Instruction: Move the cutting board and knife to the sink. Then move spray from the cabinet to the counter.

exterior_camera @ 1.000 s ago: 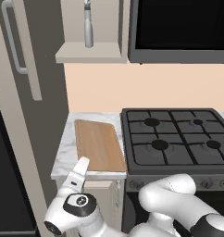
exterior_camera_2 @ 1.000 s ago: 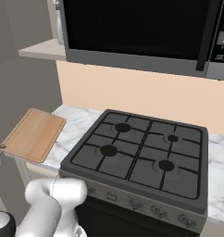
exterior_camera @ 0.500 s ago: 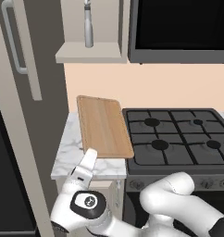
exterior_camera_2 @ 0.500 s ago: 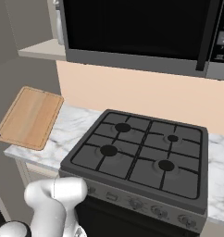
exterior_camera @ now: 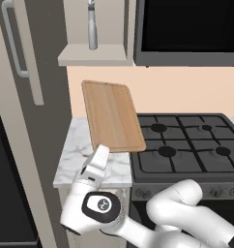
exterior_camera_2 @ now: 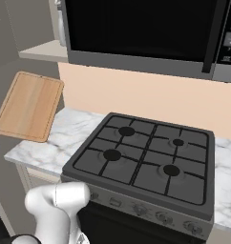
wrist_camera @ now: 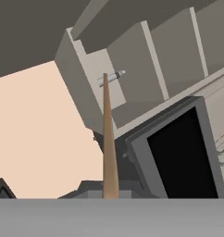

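While the claw (exterior_camera: 102,151) sits at the 7 o'clock position of the left base view, its fingers are clenched on the lower edge of the cutting board (exterior_camera: 111,115). The board is raised off the counter (exterior_camera: 80,157) and tilted, with its far edge lifted toward the peach wall. Its wooden face is turned toward the cameras. In the right base view the cutting board (exterior_camera_2: 29,105) appears at 9 o'clock, with its lower corner over the marble counter (exterior_camera_2: 65,138) just beside the stove (exterior_camera_2: 143,162). In the hand view the cutting board (wrist_camera: 108,143) is seen edge-on as a thin brown strip rising from 6 o'clock toward the centre.

At 3 o'clock from the board in the left base view lies the black stove (exterior_camera: 186,147), flush with the counter. Above the stove hangs the dark microwave (exterior_camera: 186,29).

At 12 o'clock from the board, the spray (exterior_camera: 92,26) stands upright on the open shelf of the cabinet (exterior_camera: 95,53). At 10 o'clock the open cabinet door (exterior_camera: 22,58) shows a long grey bar handle (exterior_camera: 15,43). In the hand view the spray (wrist_camera: 111,77) lies just past the top end of the board strip, inside the cabinet (wrist_camera: 132,69).
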